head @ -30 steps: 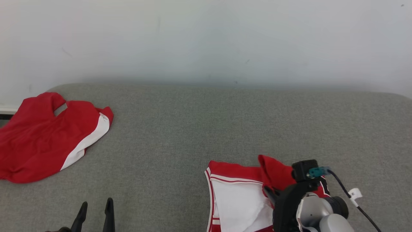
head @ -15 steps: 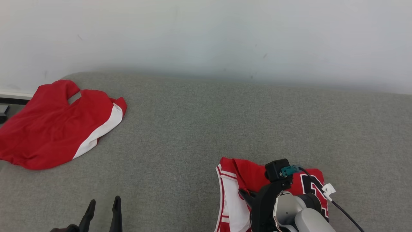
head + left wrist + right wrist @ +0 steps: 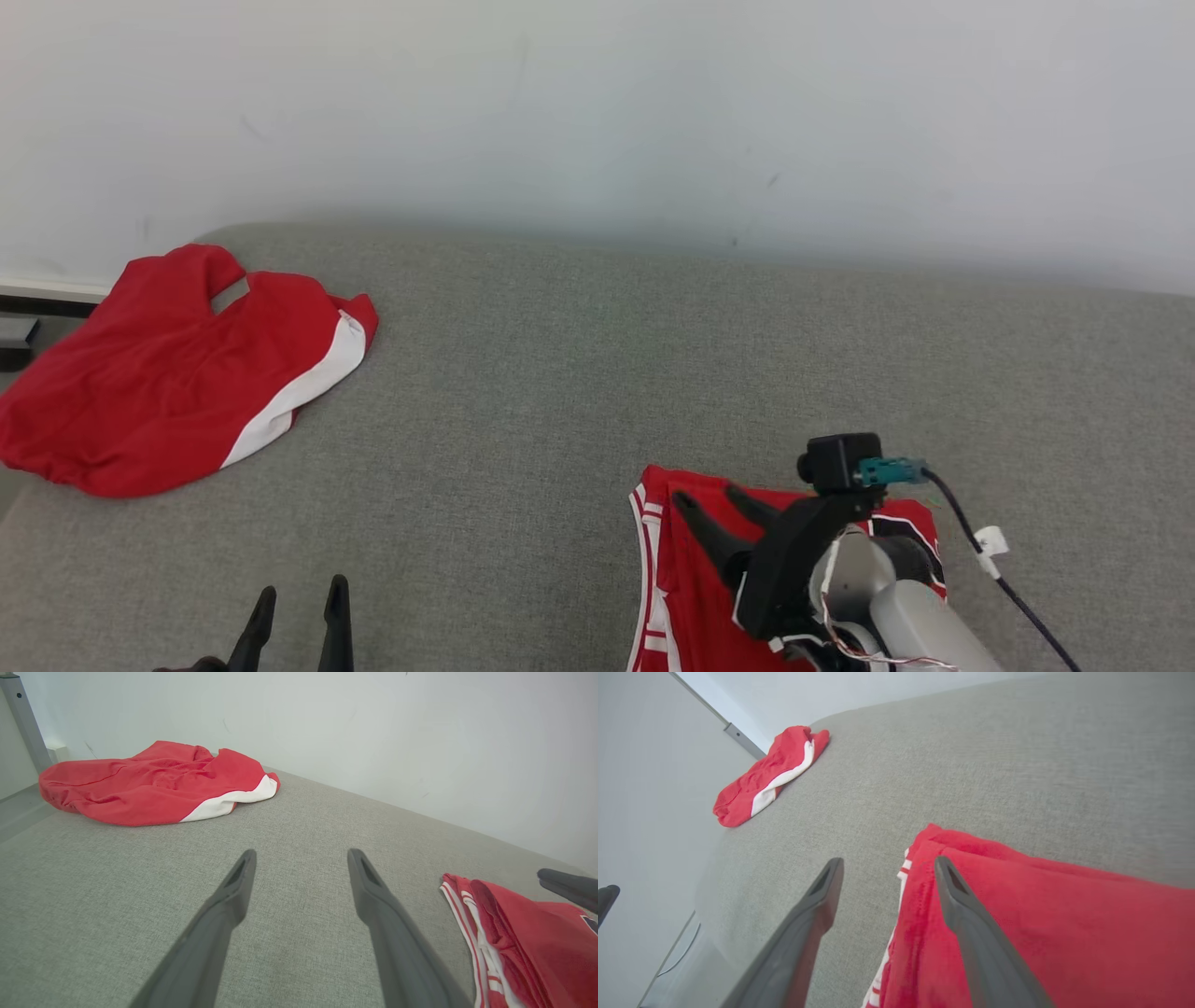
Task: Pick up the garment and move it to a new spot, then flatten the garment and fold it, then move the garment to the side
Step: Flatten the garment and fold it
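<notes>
Presently: folded red jersey with white striped trim (image 3: 693,611) at the near right of the grey fabric-covered bench (image 3: 560,373), beneath the right hand (image 3: 709,497).
Right hand released, its two dark fingers spread over the jersey's striped left edge with nothing between them; contact with the cloth cannot be told; left hand (image 3: 303,590) likewise spread and empty, low over bare bench at the near left; crumpled red garment with a white band (image 3: 177,373) lies well apart at the far left corner, near the pale wall (image 3: 597,112).
</notes>
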Robot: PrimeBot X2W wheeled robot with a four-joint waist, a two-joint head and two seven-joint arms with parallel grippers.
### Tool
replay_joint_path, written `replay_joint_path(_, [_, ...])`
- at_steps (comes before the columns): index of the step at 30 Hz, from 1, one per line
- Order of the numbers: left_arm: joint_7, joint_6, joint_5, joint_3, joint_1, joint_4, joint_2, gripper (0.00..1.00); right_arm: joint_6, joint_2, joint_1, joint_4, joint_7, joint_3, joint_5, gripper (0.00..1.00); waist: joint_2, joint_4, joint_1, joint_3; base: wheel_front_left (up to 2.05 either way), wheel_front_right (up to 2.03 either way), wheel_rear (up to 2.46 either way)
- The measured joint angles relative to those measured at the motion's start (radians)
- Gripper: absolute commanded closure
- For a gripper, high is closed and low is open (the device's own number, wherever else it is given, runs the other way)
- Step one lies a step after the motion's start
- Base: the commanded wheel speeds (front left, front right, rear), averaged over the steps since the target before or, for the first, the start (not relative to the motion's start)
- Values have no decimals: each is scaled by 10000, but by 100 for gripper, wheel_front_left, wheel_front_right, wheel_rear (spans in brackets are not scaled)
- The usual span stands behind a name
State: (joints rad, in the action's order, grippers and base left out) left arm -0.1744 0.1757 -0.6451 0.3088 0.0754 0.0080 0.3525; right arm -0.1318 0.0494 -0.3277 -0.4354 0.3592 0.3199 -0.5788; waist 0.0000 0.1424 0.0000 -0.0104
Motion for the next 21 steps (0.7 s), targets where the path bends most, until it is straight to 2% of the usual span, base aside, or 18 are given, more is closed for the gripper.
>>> replay_joint_path(5, [-15,4,-35,48,32,2,-29,0,0,8,546,543,33,-1630,2075,0,1,-39,0,-144,0,0,0])
replay_joint_path(9, [-46,4,-71,84,50,31,-69,0,0,25,1525,1737,454,-2243,2752,0,0,-20,0,-205,0,0,0])
replay_joint_path(12, [-88,2,-94,100,68,65,-90,0,0,12,2491,2853,982,-2027,2863,0,0,18,0,-231,0,0,0])
replay_joint_path(16, [-150,0,-165,42,129,94,-84,0,0,12,3850,4165,1530,-1239,2980,0,0,-5,0,-210,0,0,0])
replay_joint_path(21, [-205,-10,-207,-17,198,104,-50,0,0,6,4570,4650,1453,-529,3365,0,0,-80,0,-93,0,0,0])
